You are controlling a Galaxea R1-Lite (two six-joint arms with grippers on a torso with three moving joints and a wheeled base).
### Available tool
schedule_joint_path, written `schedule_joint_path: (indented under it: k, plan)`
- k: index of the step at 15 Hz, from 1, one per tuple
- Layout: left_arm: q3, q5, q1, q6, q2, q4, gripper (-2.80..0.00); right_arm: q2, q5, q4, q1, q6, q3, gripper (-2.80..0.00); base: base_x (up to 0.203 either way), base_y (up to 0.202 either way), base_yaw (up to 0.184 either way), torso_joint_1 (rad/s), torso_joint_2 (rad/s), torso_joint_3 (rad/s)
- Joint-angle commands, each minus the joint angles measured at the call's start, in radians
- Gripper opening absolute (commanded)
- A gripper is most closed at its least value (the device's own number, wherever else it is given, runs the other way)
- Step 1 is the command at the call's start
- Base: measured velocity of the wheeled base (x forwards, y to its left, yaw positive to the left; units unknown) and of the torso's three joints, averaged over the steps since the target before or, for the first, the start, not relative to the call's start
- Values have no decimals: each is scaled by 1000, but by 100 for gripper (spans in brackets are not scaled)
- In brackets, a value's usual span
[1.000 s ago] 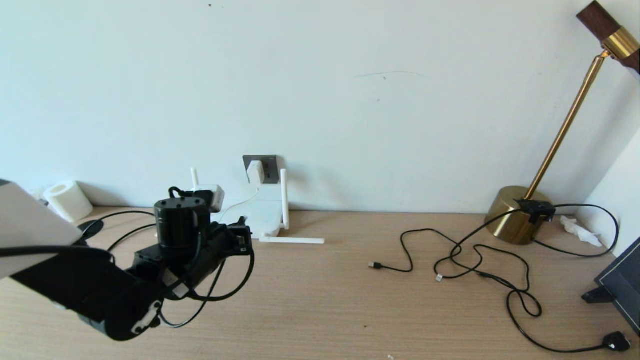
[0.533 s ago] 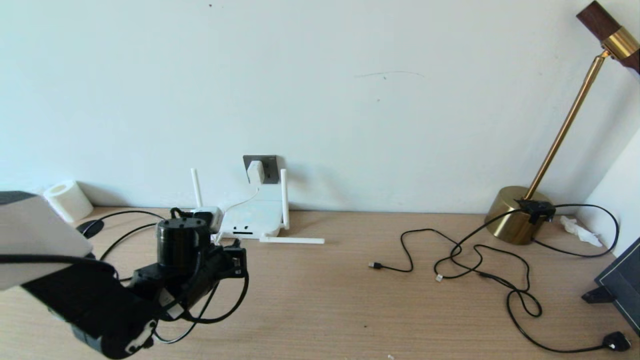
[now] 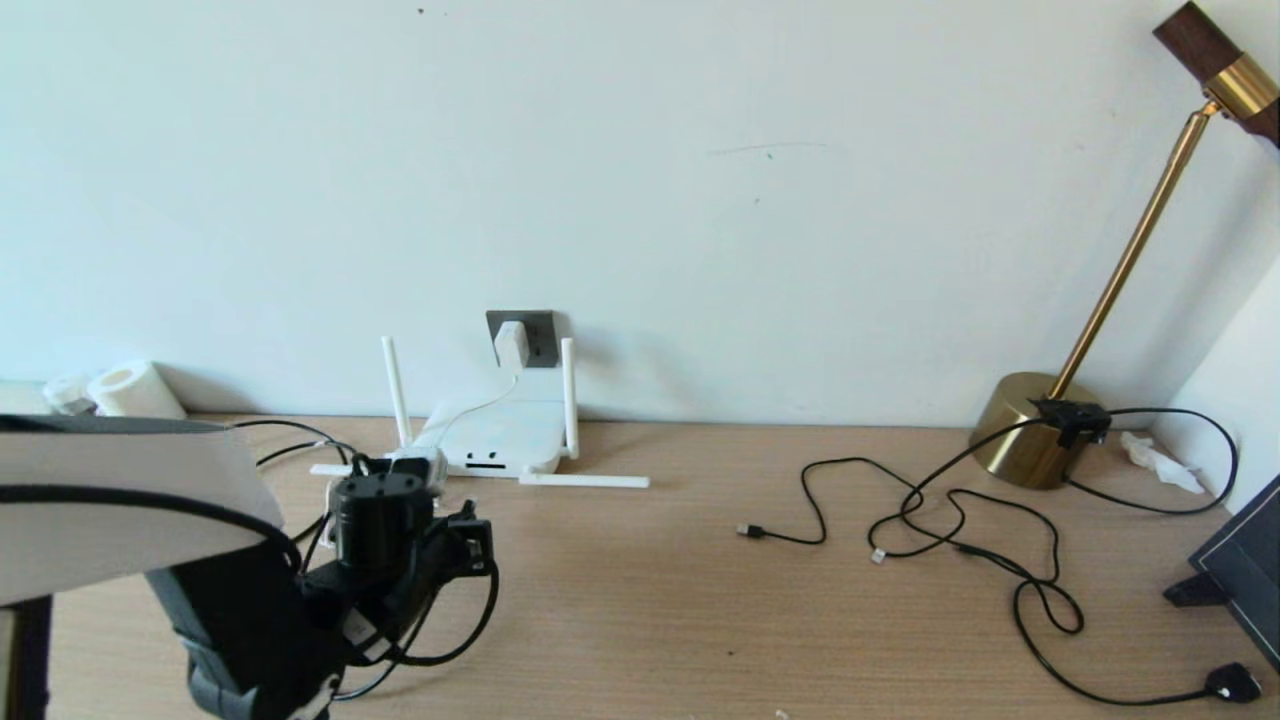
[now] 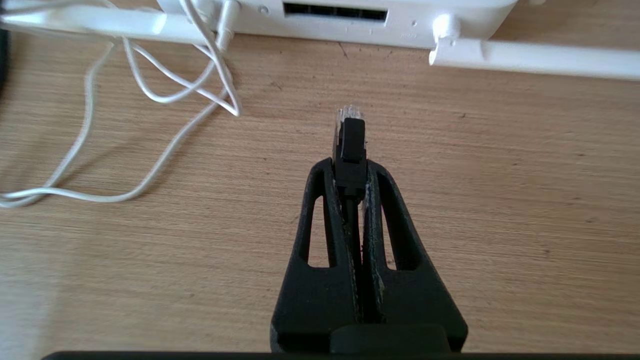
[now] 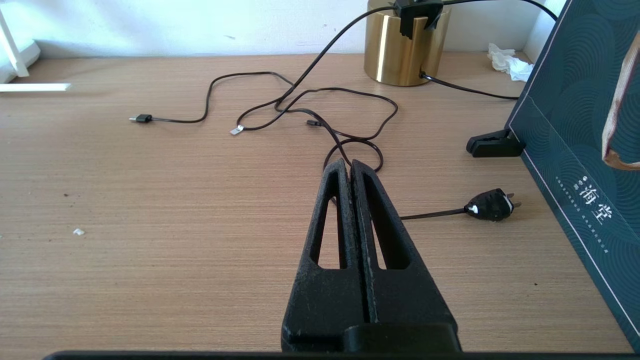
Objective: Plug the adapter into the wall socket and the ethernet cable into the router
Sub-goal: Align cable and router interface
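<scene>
Left gripper (image 4: 350,172) is clamped on the ethernet cable (image 4: 351,150), fingers (image 4: 320,200) pinching the black boot. The clear plug tip sticks out past the fingertips and points at the router (image 4: 400,22). Plug hangs just above the desk (image 4: 500,200), short of the router's dark port slot, not touching it. In the head view the left gripper (image 3: 440,470) sits just in front of the router (image 3: 500,440), black cable looping under the arm.

Adapter (image 3: 511,343) is seated in the wall socket (image 3: 540,335), directly behind the router. Its white cord (image 4: 165,95) runs down and lies in loose loops on the desk beside the router's edge.

Two router antennas stand upright, two lie flat on the desk.

Right gripper (image 5: 350,172) is closed on nothing, hovering over the desk near the thin black cables (image 5: 300,100), with a black plug (image 5: 490,205) beside it. Brass lamp base (image 3: 1030,430) stands at far right; paper roll (image 3: 135,392) at far left by the wall.
</scene>
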Motion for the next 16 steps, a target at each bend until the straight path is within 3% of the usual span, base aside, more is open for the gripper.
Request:
schedule_joint_path:
  k: [1,11,16]
  plan:
    - [-19,-1,1,-3,61,-15,-280,1,1,0,0,0,0,-280,0,0,0,0,0,0]
    - [-121,-31,7,-2,124,-10,-280,2,0,0,0,0,0,-280,0,0,0,0,0,0]
    - [-116,-126,9,-2,105,-10,-280,1,1,0,0,0,0,-280,0,0,0,0,0,0]
